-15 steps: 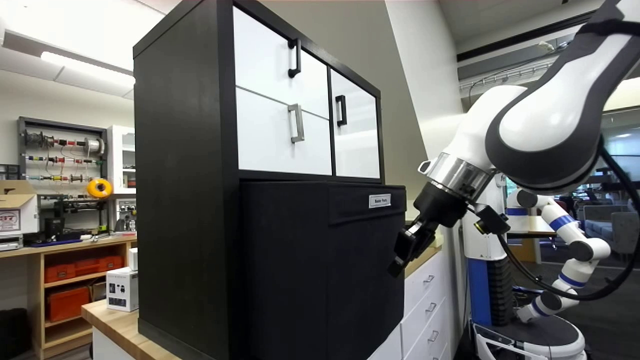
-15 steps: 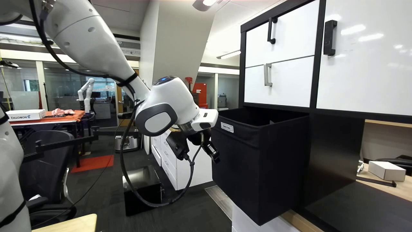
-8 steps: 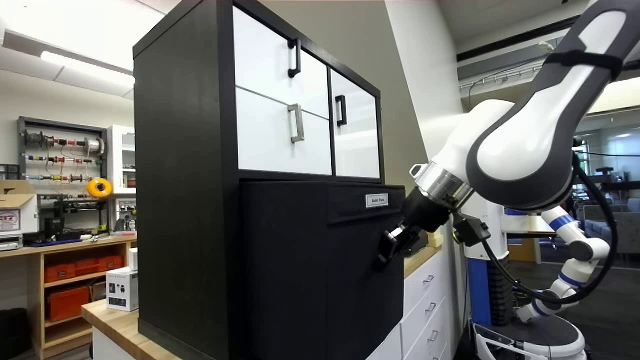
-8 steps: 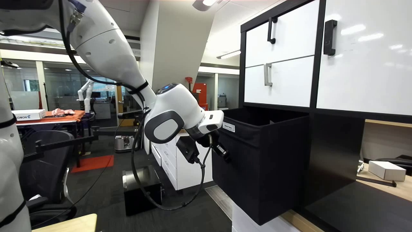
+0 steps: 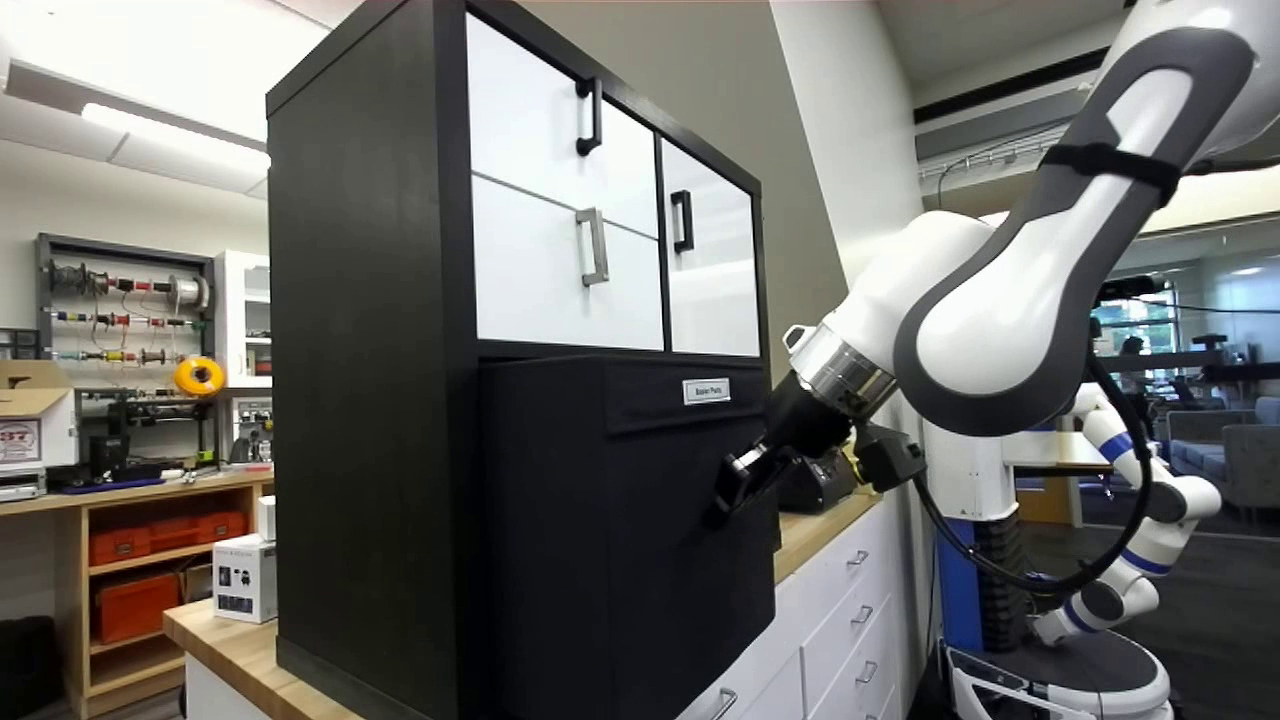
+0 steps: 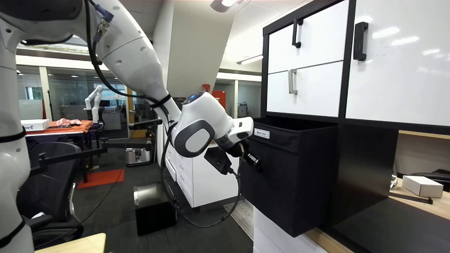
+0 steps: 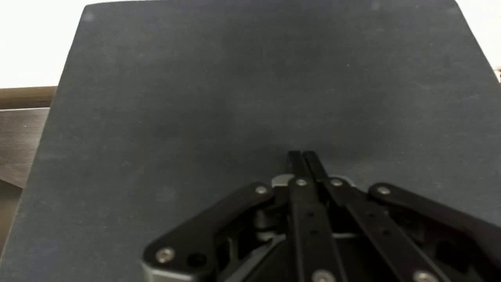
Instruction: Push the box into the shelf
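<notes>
Box (image 6: 274, 189) is dead ahead of the end effector (image 7: 301, 152), partway into the lower compartment of the shelf (image 5: 360, 350), front section sticking out past the frame. End effector is fully closed, finger against finger, holding nothing. Angled down, tips against the box's front face, below the white label (image 5: 706, 391). That dark face fills most of the wrist view, tips near its middle. Box top is open, rim just under the shelf's frame; inside mostly too dark to read.

Around it: white drawer fronts (image 6: 306, 91) directly above, white door (image 6: 400, 77) next to those, dark panel (image 6: 365, 168) beside the box. Box overhangs the edge of the worktop (image 5: 225, 650), white drawers (image 5: 845, 600) below. Dark item (image 5: 815, 485) on the worktop past the box, can't tell what. White carton (image 6: 418, 185) on the worktop beyond the panel. Printed white package (image 5: 245, 578) near the shelf's outer side. In an exterior view the box blocks sight of the rest of the lower shelf.
</notes>
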